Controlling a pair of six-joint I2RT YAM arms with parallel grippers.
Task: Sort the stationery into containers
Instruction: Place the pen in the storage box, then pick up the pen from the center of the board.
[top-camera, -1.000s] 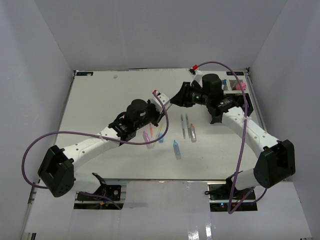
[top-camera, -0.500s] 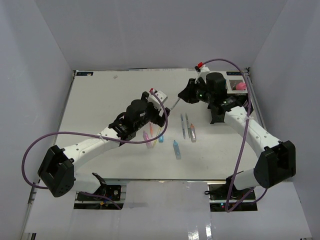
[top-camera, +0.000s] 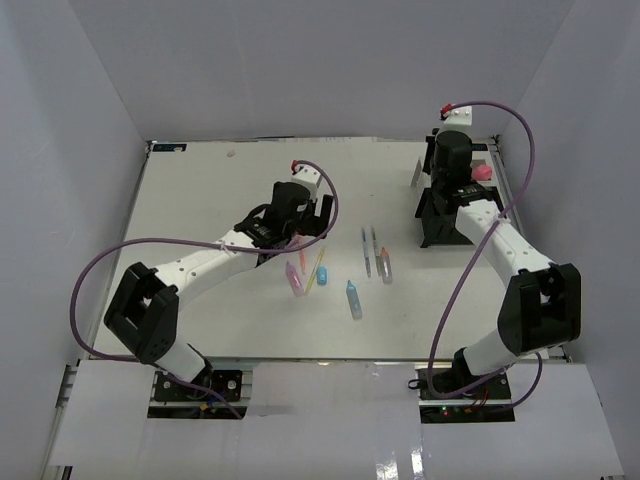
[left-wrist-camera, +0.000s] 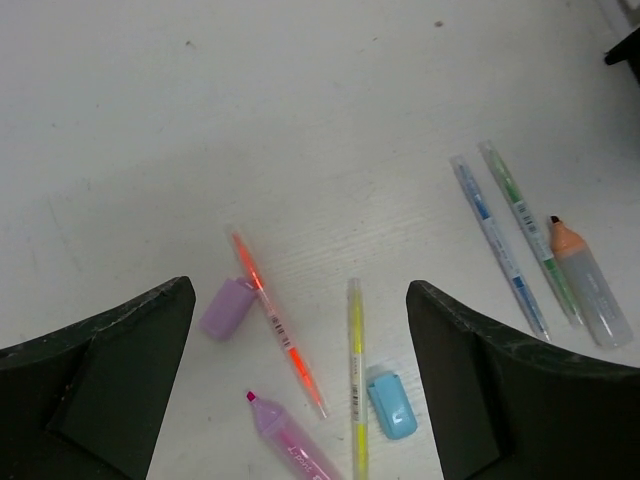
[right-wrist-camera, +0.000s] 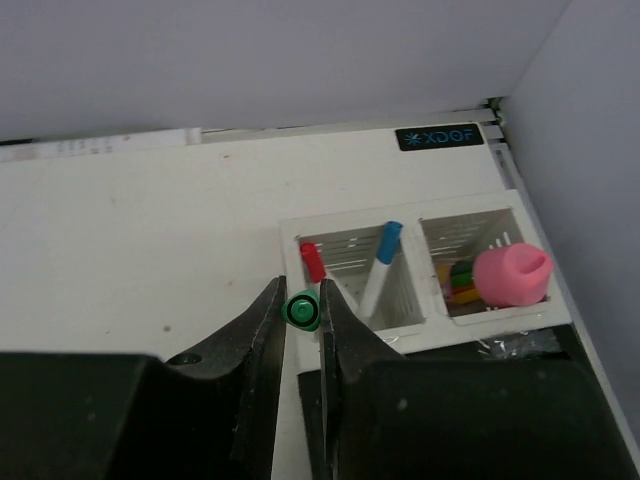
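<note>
My right gripper (right-wrist-camera: 302, 312) is shut on a green-capped pen (right-wrist-camera: 302, 309), held end-on just in front of the white mesh containers (right-wrist-camera: 470, 325). Those hold a red-capped pen (right-wrist-camera: 313, 262), a blue-capped pen (right-wrist-camera: 381, 265) and a pink-capped bottle (right-wrist-camera: 510, 275). My left gripper (left-wrist-camera: 300, 400) hangs open over loose stationery: a purple cap (left-wrist-camera: 226, 307), an orange pen (left-wrist-camera: 275, 325), a yellow pen (left-wrist-camera: 355, 380), a blue cap (left-wrist-camera: 391, 400) and a pink marker (left-wrist-camera: 290, 440). Nothing is between its fingers (left-wrist-camera: 110, 380).
To the right lie a blue pen (left-wrist-camera: 497, 240), a green pen (left-wrist-camera: 525, 225) and an orange marker (left-wrist-camera: 585, 285). A blue marker (top-camera: 353, 298) lies nearer the front. The black organizer (top-camera: 440, 225) stands under the right arm, close to the table's right edge.
The two grippers met at mid-table and the pen passed from left to right. My left gripper opened and drew back over the loose items. The right arm swung to the back right containers.
</note>
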